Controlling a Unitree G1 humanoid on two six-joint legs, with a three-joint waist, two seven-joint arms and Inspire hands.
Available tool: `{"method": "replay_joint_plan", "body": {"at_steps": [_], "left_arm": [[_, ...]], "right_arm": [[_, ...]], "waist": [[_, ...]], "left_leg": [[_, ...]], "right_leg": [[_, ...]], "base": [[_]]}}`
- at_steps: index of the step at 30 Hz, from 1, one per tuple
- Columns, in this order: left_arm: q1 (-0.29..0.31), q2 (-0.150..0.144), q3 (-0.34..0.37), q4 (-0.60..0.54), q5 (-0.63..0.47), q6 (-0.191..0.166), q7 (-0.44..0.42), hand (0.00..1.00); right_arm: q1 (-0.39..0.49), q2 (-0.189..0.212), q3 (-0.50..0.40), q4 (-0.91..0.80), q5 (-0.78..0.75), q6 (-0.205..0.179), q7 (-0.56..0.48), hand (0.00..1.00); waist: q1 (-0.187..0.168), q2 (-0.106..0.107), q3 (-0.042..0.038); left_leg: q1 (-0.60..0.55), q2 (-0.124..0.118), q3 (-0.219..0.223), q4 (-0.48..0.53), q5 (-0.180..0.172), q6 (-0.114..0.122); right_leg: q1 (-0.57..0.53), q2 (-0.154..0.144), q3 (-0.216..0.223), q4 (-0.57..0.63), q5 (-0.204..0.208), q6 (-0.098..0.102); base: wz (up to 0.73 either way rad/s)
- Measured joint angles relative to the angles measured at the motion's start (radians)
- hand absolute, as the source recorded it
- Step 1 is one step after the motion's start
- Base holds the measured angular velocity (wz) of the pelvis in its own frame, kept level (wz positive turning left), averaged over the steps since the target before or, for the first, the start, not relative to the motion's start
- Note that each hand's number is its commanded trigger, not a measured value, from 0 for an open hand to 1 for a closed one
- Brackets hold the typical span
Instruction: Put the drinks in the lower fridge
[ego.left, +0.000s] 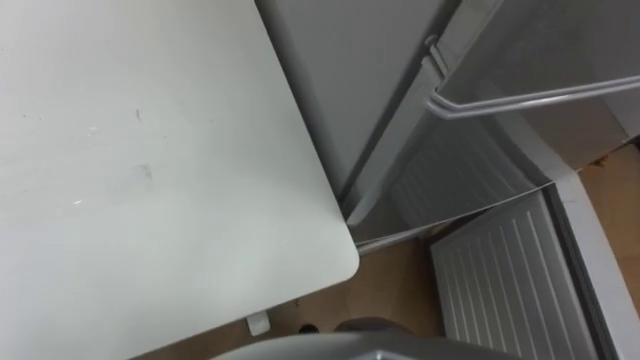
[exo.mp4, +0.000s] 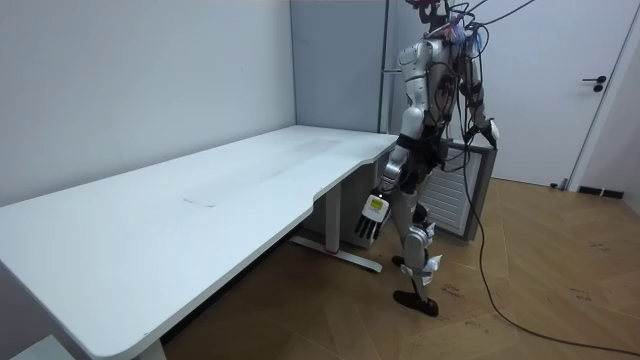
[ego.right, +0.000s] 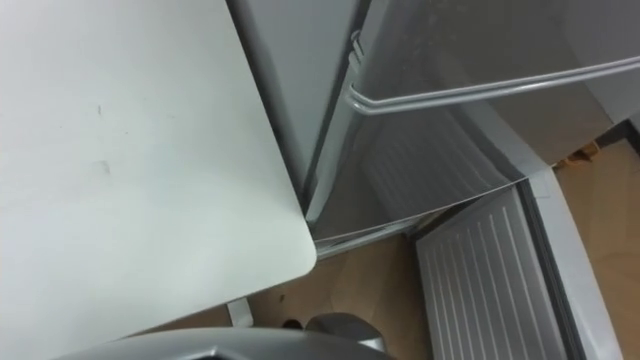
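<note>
As the robot stands at the rounded end of the table (ego.left: 150, 150), left side to the room camera and one foot set ahead of the other, the items in sight are listed as follows.

Table: white top, bare, on the robot's left; its rounded corner lies just beside the fridge.

Fridge (ego.left: 350, 80): grey, straight ahead and to the robot's right, against the far wall in the room view. A pale bar (ego.left: 530, 97) runs across its front (rail or handle, I cannot tell which). Below that, a white ribbed panel (ego.left: 510, 280) reaches down toward the floor (exo.mp4: 540, 260). Whether the lower door is open cannot be told.

Left hand (exo.mp4: 372, 215): hangs at the robot's side between the table's edge and its leg, fingers slack and pointing down, holding nothing.

Right hand (exo.mp4: 491, 137): out to the side near the fridge's top; open, holding nothing.

Drinks: their place cannot be told.

Floor: wooden parquet.

Door (exo.mp4: 610, 100): white, closed, at the room view's right.
</note>
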Motion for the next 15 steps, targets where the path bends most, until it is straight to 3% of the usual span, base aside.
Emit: {"method": "replay_joint_plan", "body": {"at_steps": [5, 9, 15], "left_arm": [[-0.013, 0.004, -0.002, 0.033, 0.000, 0.007, 0.004, 0.00], [-0.038, 0.004, -0.002, 0.045, 0.000, 0.010, 0.008, 0.00], [-0.044, 0.013, -0.002, 0.051, 0.002, 0.010, 0.007, 0.00]], "right_arm": [[0.011, 0.000, 0.001, 0.008, 0.003, -0.016, 0.021, 0.00], [0.011, 0.001, 0.001, 0.012, 0.006, -0.039, 0.022, 0.00], [0.012, 0.000, -0.009, 0.013, 0.031, -0.049, 0.022, 0.00]], "waist": [[0.002, 0.008, 0.0004], [0.002, 0.019, 0.0063], [0.000, 0.026, 0.0054]], "left_leg": [[-0.001, 0.001, -0.002, 0.002, 0.000, 0.001], [-0.002, 0.001, -0.002, 0.000, -0.003, 0.002], [-0.002, 0.003, -0.001, -0.002, -0.003, 0.002]], "right_leg": [[0.002, 0.000, -0.005, -0.009, 0.004, 0.000], [0.001, 0.001, -0.011, -0.009, 0.004, 0.000], [0.000, 0.002, -0.016, -0.008, 0.004, 0.000]], "base": [[0.01], [0.00], [0.00]]}}
